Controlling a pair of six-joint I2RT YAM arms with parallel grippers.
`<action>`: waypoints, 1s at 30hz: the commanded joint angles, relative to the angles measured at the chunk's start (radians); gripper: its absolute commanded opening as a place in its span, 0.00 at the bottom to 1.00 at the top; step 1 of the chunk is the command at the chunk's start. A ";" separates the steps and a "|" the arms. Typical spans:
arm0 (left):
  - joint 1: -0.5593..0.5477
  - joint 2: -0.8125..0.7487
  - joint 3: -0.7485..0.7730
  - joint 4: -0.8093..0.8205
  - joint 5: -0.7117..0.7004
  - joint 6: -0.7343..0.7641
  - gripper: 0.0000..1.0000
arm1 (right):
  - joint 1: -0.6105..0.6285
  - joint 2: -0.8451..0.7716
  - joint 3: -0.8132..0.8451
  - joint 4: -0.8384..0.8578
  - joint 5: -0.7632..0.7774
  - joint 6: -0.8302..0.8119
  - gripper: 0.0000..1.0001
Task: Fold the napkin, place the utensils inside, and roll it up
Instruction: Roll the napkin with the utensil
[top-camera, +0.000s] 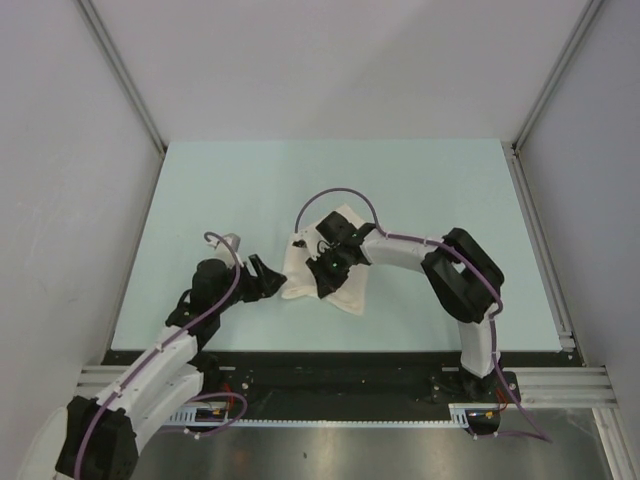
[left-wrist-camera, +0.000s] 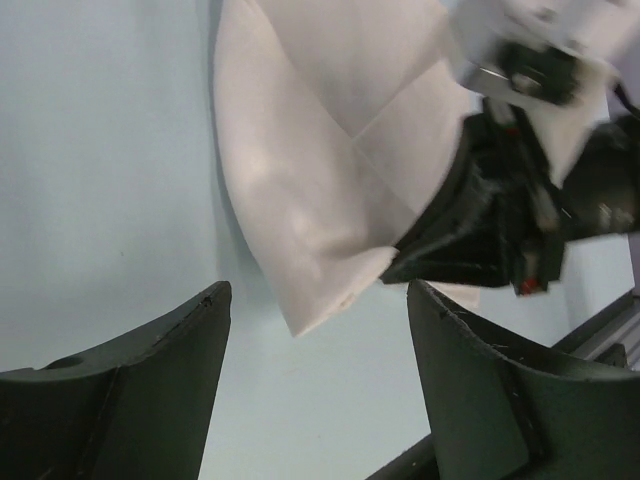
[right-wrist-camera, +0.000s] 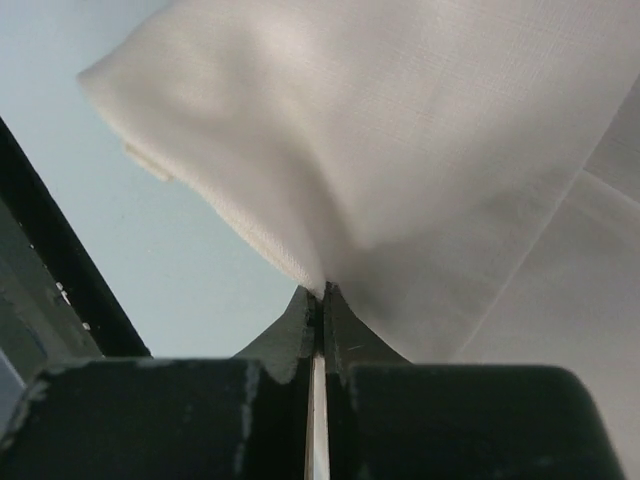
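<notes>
Right wrist: right gripper (right-wrist-camera: 322, 292) pinches the napkin (right-wrist-camera: 400, 150); left gripper (left-wrist-camera: 318, 290) spread wide, just beside its corner

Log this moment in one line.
left pincer: open, near napkin corner | right pincer: shut on napkin fold | napkin: partly folded on table

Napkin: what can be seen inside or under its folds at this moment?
Only layered cloth shows. The right gripper is shut on a raised fold of the napkin, above the table. Nothing but cloth shows there in any view; anything inside the folds is covered.
</notes>
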 joint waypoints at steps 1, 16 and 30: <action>-0.052 -0.096 -0.040 0.010 0.004 0.043 0.75 | -0.051 0.117 0.083 -0.131 -0.204 0.011 0.00; -0.216 0.169 -0.021 0.168 0.306 0.018 0.79 | -0.152 0.245 0.138 -0.183 -0.319 0.037 0.00; -0.234 0.394 0.030 0.479 0.202 -0.026 0.79 | -0.152 0.259 0.134 -0.177 -0.313 0.051 0.00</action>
